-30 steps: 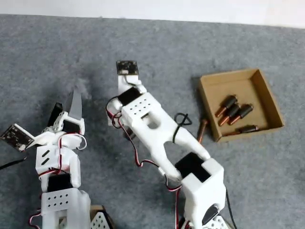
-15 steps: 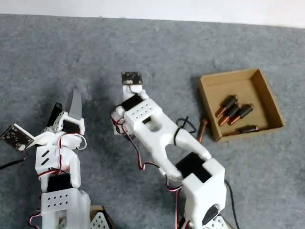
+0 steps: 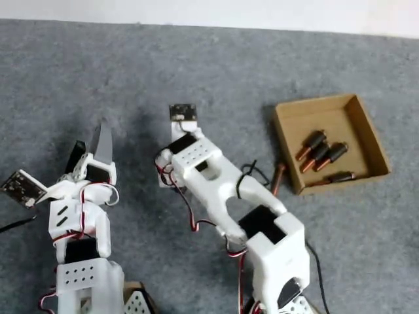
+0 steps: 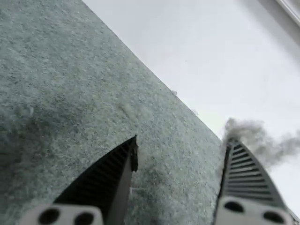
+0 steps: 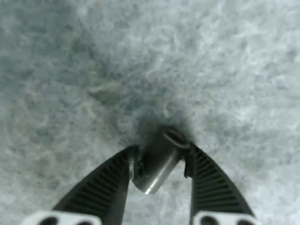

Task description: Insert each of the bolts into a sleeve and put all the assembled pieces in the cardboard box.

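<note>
Closest to me, my right jaws are part open around a short dark grey metal sleeve (image 5: 159, 161). It is not yet gripped and sits tilted, with its far end down near the grey felt surface (image 5: 225, 56). My left jaws are spread wide and hold nothing, high over the felt and well apart from the sleeve.

Farther out, a slim copper-coloured bolt (image 3: 277, 178) lies on the surface outside the shallow brown cardboard box (image 3: 330, 121), just beside its left wall. Inside the box lie four assembled pieces: three side by side (image 3: 321, 152) and one alone by the near edge (image 3: 340, 176).

I judge this to be the last pairing, with the sleeve not yet gripped and its bolt not yet picked up. Once the sleeve is gripped, the bolt has to be grasped and its tip lined up with the sleeve's bore, so I must hold the sleeve steady with an open end reachable. The bolt lies far from my left jaws, which makes that reach awkward.
</note>
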